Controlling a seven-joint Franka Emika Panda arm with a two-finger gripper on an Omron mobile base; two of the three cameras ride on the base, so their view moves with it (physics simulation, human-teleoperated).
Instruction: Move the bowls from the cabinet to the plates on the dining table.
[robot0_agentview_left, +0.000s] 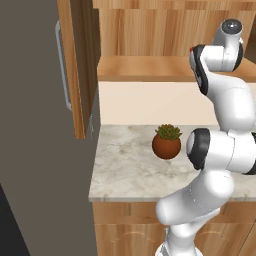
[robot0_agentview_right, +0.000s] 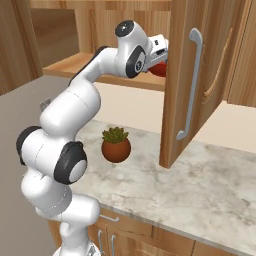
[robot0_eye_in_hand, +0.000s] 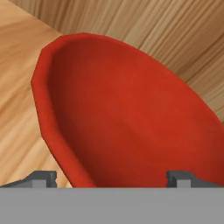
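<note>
Showing one red bowl (robot0_eye_in_hand: 131, 118), one pincer (robot0_eye_in_hand: 111, 177)

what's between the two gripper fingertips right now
The near rim of the red bowl sits between the fingertips in the hand view: one tip is outside its wall, over the wooden cabinet shelf, the other over the bowl's inside.

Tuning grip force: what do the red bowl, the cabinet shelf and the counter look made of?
Red bowl: smooth, evenly red with a soft sheen, probably glazed ceramic or plastic; the look leaves it open.
Cabinet shelf: light-brown wood with visible grain, matte.
Counter: beige stone look with marble veining, faintly polished.
Gripper: its dark tips straddle the bowl's rim.
</note>
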